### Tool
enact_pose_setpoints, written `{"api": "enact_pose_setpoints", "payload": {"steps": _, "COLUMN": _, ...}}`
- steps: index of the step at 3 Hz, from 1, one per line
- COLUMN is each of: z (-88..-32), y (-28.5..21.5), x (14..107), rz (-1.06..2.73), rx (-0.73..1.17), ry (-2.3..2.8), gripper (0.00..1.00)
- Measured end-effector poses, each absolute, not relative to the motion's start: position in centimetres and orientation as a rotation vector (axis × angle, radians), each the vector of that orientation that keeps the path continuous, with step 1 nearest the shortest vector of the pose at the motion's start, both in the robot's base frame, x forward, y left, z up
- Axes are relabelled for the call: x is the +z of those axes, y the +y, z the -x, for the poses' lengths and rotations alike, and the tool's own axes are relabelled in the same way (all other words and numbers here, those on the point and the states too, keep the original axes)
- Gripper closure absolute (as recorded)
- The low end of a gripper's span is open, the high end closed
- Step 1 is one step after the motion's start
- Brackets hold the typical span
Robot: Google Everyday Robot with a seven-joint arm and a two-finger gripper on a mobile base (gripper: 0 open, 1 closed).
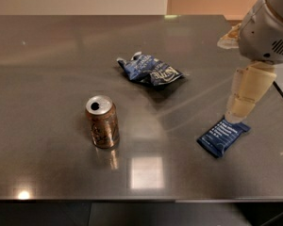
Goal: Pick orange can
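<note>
The orange can [102, 122] stands upright on the dark table [47, 55], left of the middle, its silver top and dark mouth hole facing up. My gripper [240, 111] hangs at the right side of the table, pointing down, its tip high above the table behind a flat dark-blue bar wrapper [222, 136]. The gripper is far to the right of the can and holds nothing that I can see.
A crumpled blue snack bag [150, 70] lies behind and to the right of the can. The table's right edge [282, 91] runs just past the gripper. The front edge is near the bottom of the view.
</note>
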State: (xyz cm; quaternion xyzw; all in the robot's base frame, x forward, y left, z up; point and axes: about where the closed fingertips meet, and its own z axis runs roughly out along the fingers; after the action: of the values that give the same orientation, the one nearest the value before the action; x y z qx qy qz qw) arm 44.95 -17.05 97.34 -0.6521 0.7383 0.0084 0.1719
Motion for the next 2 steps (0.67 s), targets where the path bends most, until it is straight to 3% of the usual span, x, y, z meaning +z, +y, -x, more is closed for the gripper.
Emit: {"api": "enact_pose_setpoints", "payload": {"steps": 2, "z": -44.8, "y": -9.3, "x": 95.9, "rz": 1.972, "rx": 0.22, "ry": 1.882, "gripper": 0.0}}
